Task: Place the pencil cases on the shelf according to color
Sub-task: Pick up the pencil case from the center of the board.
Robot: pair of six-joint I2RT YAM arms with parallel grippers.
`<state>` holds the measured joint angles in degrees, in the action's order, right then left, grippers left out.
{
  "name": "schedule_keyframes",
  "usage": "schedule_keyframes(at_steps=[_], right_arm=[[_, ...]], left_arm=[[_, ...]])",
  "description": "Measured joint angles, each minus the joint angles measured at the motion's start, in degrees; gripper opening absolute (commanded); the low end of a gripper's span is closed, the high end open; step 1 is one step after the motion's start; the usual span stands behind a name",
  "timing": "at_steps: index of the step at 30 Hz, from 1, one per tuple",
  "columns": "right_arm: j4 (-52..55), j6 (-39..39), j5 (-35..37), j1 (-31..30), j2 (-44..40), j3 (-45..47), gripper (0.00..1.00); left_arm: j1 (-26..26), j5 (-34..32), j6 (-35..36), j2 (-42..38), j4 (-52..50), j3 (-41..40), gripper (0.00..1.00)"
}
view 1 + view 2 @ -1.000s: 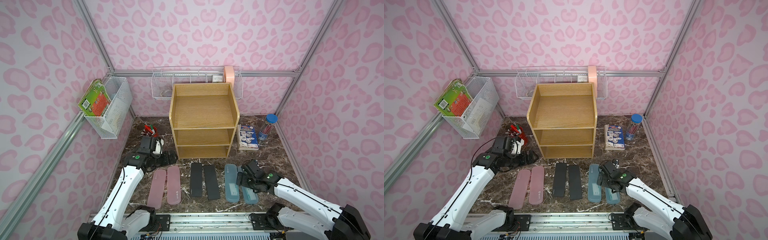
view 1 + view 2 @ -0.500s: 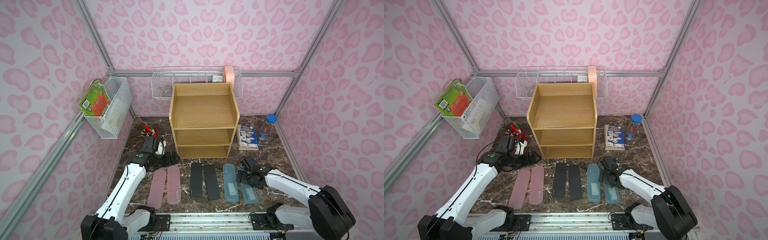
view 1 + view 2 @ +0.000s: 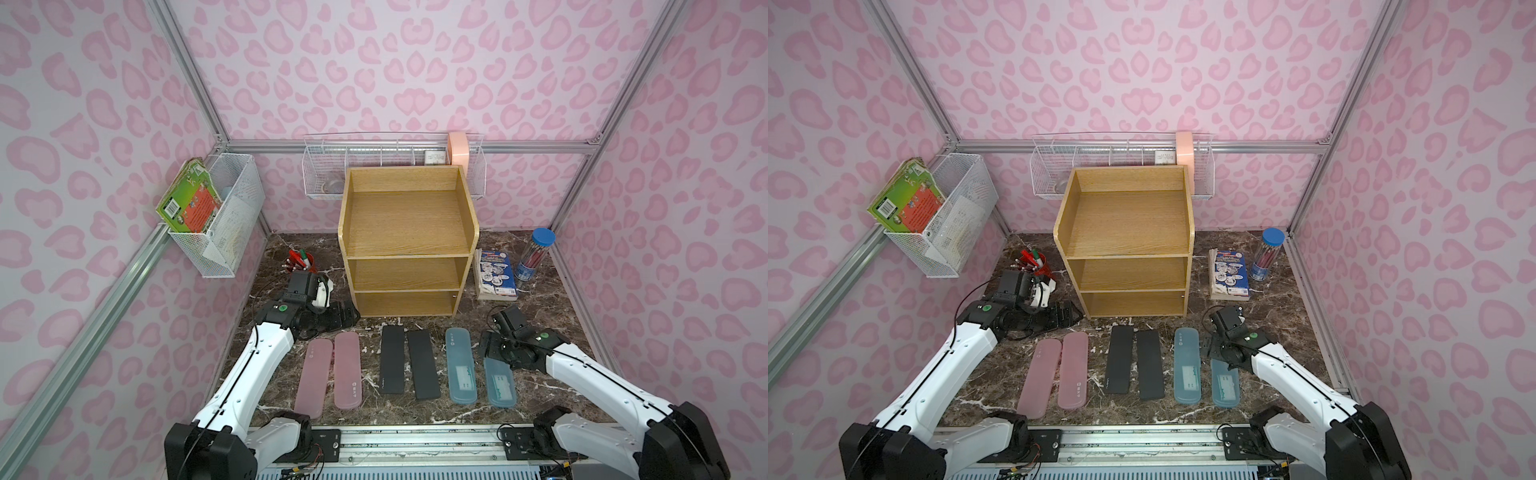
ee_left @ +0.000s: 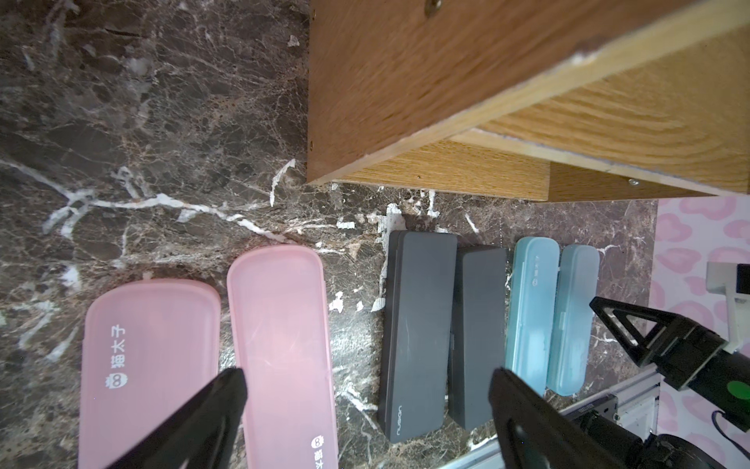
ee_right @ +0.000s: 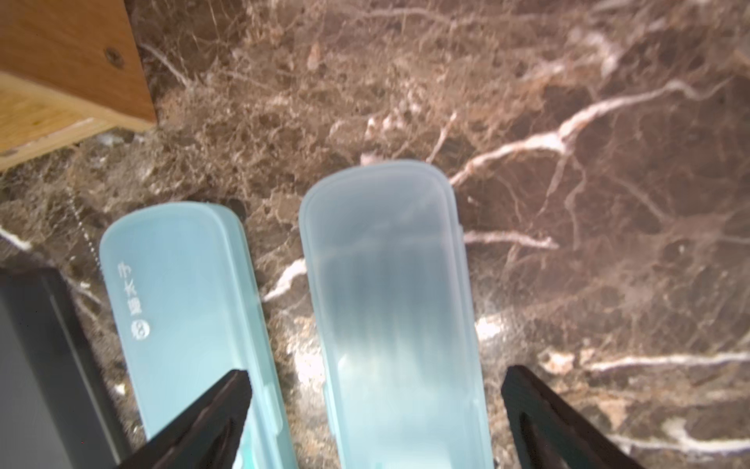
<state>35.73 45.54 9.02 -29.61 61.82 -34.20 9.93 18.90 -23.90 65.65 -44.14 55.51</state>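
Note:
Six pencil cases lie in a row on the marble table before the empty oak shelf: two pink, two black, two light blue. My right gripper is open, low over the far end of the rightmost blue case. In the right wrist view its jaws straddle that case without touching it. My left gripper is open and empty by the shelf's lower left corner, just behind the pink cases; in the left wrist view its fingers are spread wide.
A red pen cup stands behind my left arm. Booklets and a blue-lidded pencil tube sit right of the shelf. White wire baskets hang on the left wall and the back wall.
My right gripper has shifted a little back and right, uncovering more of the rightmost blue case. The left gripper edged slightly toward the shelf. No case has moved.

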Motion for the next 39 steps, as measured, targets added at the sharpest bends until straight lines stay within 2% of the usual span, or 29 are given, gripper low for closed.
schedule_keyframes(at_steps=[10, 19, 27, 32, 39], right_arm=[[4.98, 10.75, 3.06, -9.62, -0.44, 1.29, 1.00], [7.19, 17.42, 4.42, -13.07, -0.44, 4.04, 1.00], [4.96, 18.73, 3.23, -15.41, 1.62, 6.75, 1.00], [3.67, 19.34, 3.45, -16.79, 2.91, 7.10, 0.96], [2.27, 19.85, 4.74, -18.18, 3.58, 7.15, 0.81]], left_arm=[[0.00, 1.51, -0.22, -1.20, 0.70, -0.37, 0.98], [0.00, 3.02, -0.22, -1.36, 1.22, -0.44, 0.98], [0.04, 3.52, -0.26, -1.66, 1.22, -0.61, 0.99], [0.04, 3.91, -0.68, -1.53, 1.31, -0.92, 0.98], [0.04, 3.85, -1.14, -0.81, 1.57, -0.79, 0.98]])
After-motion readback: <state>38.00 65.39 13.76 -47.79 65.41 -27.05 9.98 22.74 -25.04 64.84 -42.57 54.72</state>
